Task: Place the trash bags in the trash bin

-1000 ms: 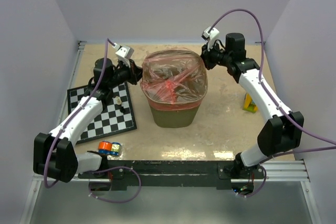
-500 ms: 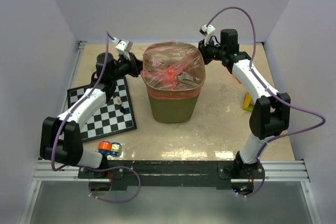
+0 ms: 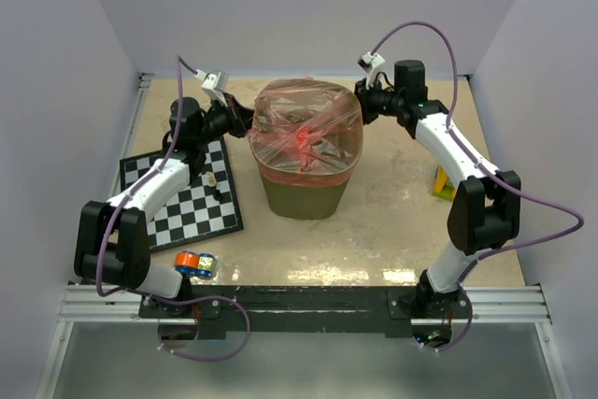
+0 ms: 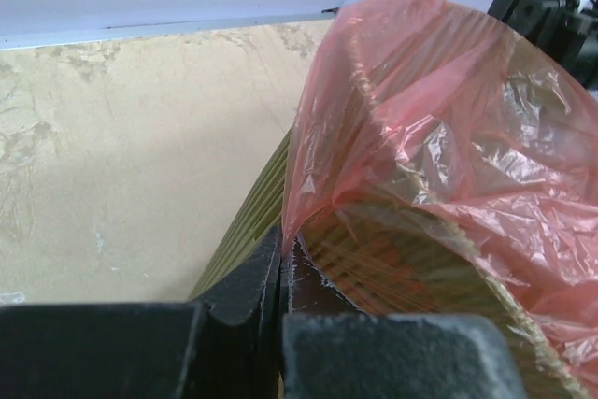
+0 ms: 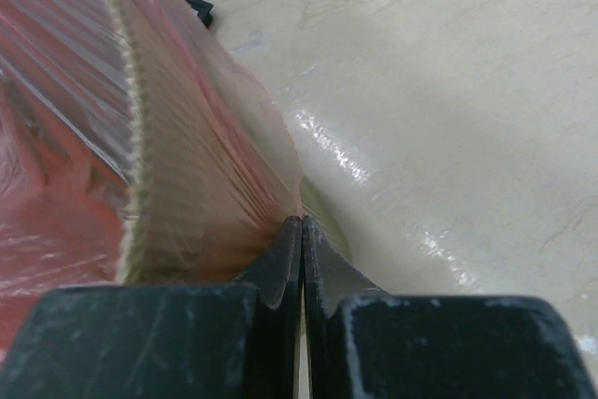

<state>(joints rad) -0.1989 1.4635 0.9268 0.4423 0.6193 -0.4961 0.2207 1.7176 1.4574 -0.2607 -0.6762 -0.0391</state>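
The olive-green mesh trash bin (image 3: 304, 197) stands mid-table with a red-pink trash bag (image 3: 306, 130) stretched over its mouth and down past the rim. My left gripper (image 3: 245, 123) is at the bin's left upper edge. In the left wrist view its jaws (image 4: 283, 242) are shut on the film's edge (image 4: 439, 128), against the bin's mesh wall (image 4: 245, 221). On the opposite side, my right gripper (image 3: 364, 107) sits at the right upper corner. The right wrist view shows it (image 5: 301, 226) pinching the bag's edge (image 5: 187, 128). The inside of the bin is veiled by the film.
A black-and-white chessboard (image 3: 177, 198) lies left of the bin under my left arm, with a small piece (image 3: 211, 178) on it. Small orange-and-blue blocks (image 3: 194, 263) sit near the front left. A yellow-green object (image 3: 443, 184) is at the right, beside my right arm.
My left gripper has moved slightly toward the back of the table, and the bin top now sits slightly farther back. The film is drawn tighter over the rim, with both grippers still at its sides.
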